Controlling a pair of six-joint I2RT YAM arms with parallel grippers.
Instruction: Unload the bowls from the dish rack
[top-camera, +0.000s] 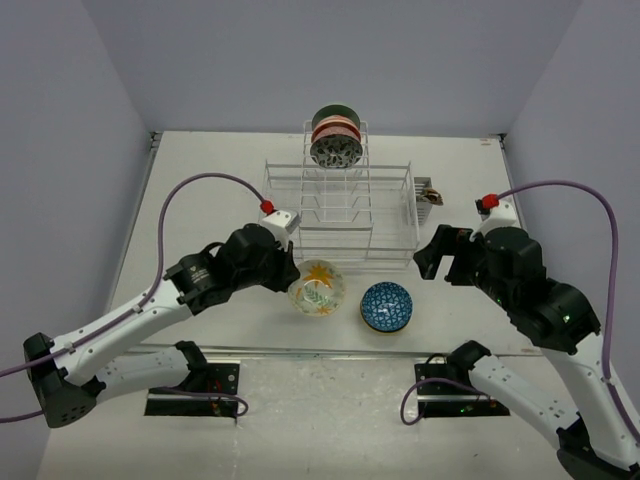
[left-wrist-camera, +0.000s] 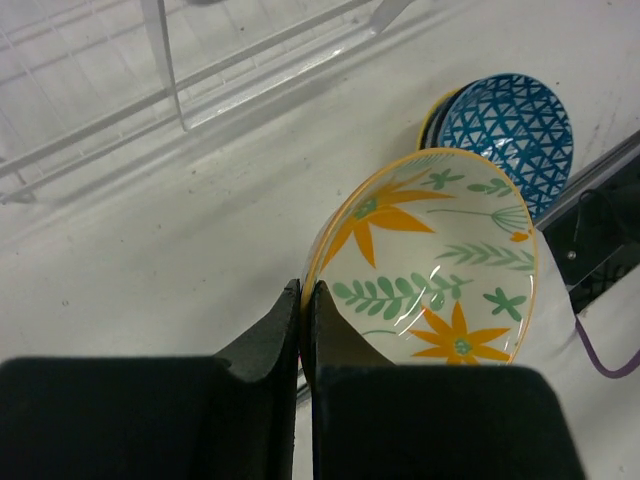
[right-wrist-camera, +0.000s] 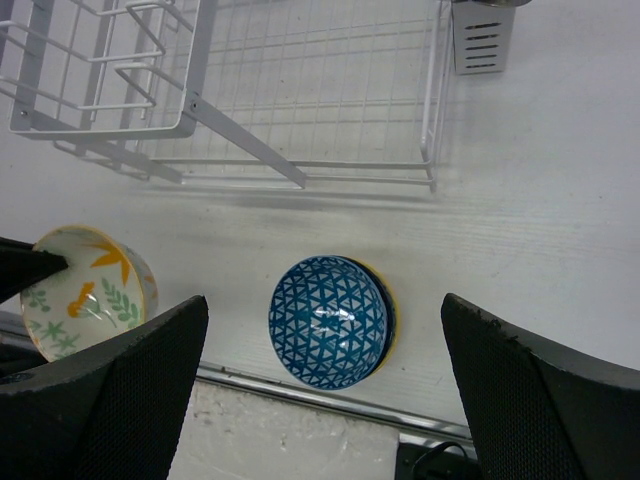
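White table (top-camera: 200, 200) and pale grey walls fill the top view. I see the dish rack (top-camera: 340, 215) in the middle. A few bowls (top-camera: 335, 140) stand at its far end, at the top of the frame. Below the rack, a flower bowl (top-camera: 317, 287) and a blue bowl (top-camera: 387, 307) sit side by side. My left gripper (top-camera: 292, 280) is squeezed tight on the flower bowl's left edge. My right gripper (top-camera: 443, 264) is right of the rack, spread wide, with nothing in it.

From the left wrist, two black fingers (left-wrist-camera: 270, 340) pinch the flower bowl's rim at the bottom middle. The blue bowl is upper right. Rack wires cross the upper left.

From the right wrist, the fingers (right-wrist-camera: 110, 390) stand far apart in the bottom corners. The blue bowl is between them, the flower bowl is lower left, and the rack runs across the top.
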